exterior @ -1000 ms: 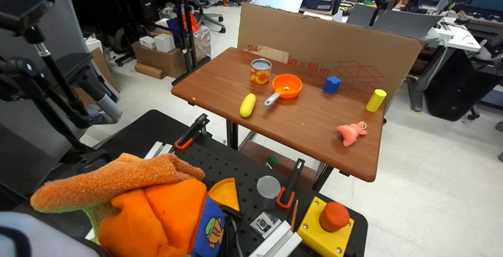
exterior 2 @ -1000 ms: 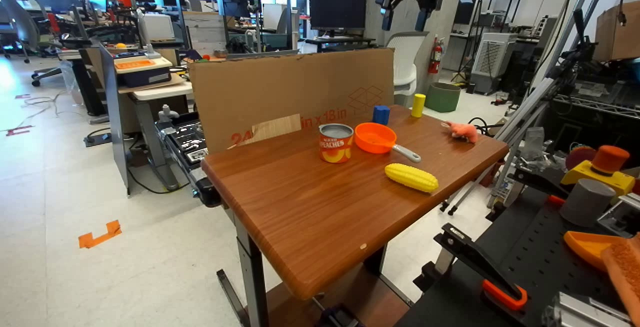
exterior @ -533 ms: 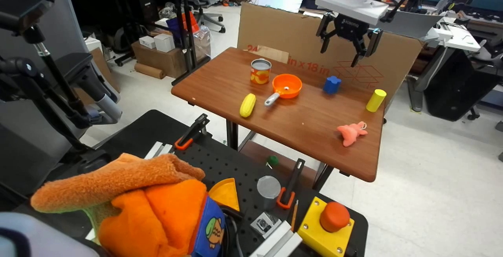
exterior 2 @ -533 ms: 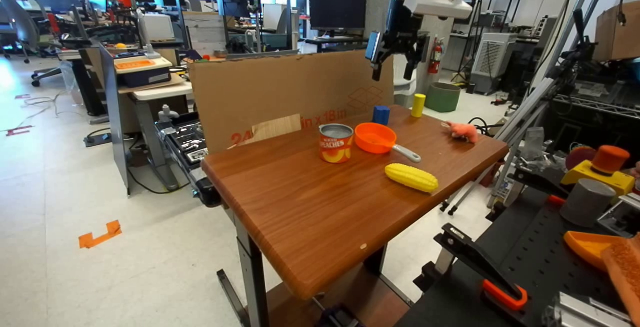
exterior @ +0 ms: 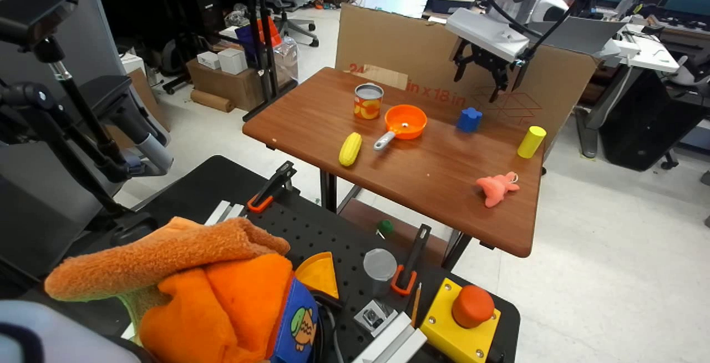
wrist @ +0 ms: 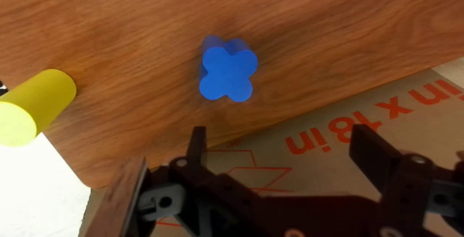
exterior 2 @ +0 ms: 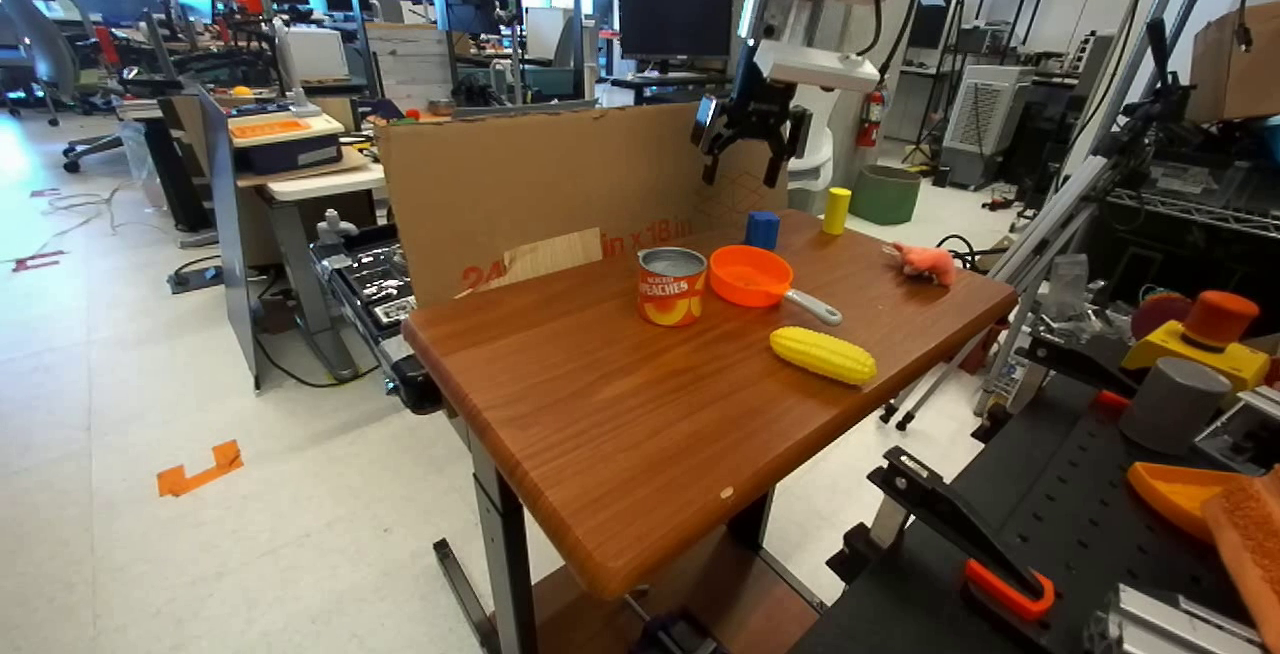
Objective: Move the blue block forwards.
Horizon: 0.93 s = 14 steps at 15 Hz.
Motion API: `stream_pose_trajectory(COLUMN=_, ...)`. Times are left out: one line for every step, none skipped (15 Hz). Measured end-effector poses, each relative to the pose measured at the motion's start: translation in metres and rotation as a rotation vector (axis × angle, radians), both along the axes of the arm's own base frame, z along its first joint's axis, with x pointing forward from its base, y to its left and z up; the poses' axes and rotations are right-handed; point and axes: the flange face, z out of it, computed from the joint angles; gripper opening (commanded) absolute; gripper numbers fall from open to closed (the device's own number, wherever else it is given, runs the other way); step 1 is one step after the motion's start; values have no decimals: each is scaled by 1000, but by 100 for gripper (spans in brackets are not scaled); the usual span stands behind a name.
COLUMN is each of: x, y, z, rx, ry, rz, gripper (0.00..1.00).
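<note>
Up by the cardboard panel (exterior: pixel 399 46), there hangs the gripper (exterior 2: pixel 741 177), jaws wide apart; down on the worktop (exterior: pixel 444 163), clear of it, stands the blue block (wrist: pixel 227 73), near the panel, its four-lobed top facing the wrist view; the yellow cylinder (exterior: pixel 531 142) stands on one side, the orange pan (exterior: pixel 416 133) on the other, the peach can (exterior: pixel 368 100) just past that.
</note>
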Motion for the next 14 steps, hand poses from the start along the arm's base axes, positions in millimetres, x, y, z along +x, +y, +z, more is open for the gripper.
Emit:
stream_pose_trajectory(x=2, y=0, z=-8, rx=1, ry=7, rz=-7, gripper=100)
stream_pose_trajectory(x=3, y=0, z=-16, rx=4, ry=17, rz=-16, gripper=100)
stream_pose_trajectory(x=3, y=1, z=-24, rx=7, ry=31, rz=-27, gripper=100)
stream_pose_trajectory(x=3, y=1, z=-32, rx=9, ry=43, rz=-38, gripper=100)
stream_pose_trajectory(x=3, y=2, z=-38, rx=11, ry=55, rz=-50, gripper=100)
stream_pose_trajectory(x=2, y=2, z=-43, rx=13, ry=69, rz=-63, gripper=100)
stream_pose_trajectory(x=1, y=2, z=-48, rx=14, ry=83, rz=-77, gripper=100)
stream_pose_trajectory(x=0, y=2, z=-51, rx=15, ry=94, rz=-93, gripper=100)
stream_pose_trajectory(x=-1, y=2, z=-53, rx=15, ry=103, rz=-114, gripper=100)
stream_pose_trajectory(x=-2, y=2, z=-53, rx=15, ry=109, rz=-133, gripper=87)
stream_pose_trajectory(x=-2, y=2, z=-53, rx=16, ry=114, rz=-153, gripper=72)
stream_pose_trajectory(x=-2, y=2, z=-53, rx=17, ry=121, rz=-174, gripper=65)
stream_pose_trajectory(x=-2, y=2, z=-53, rx=18, ry=128, rz=-194, gripper=56)
stream_pose_trajectory(x=-2, y=2, z=-52, rx=19, ry=132, rz=-211, gripper=49)
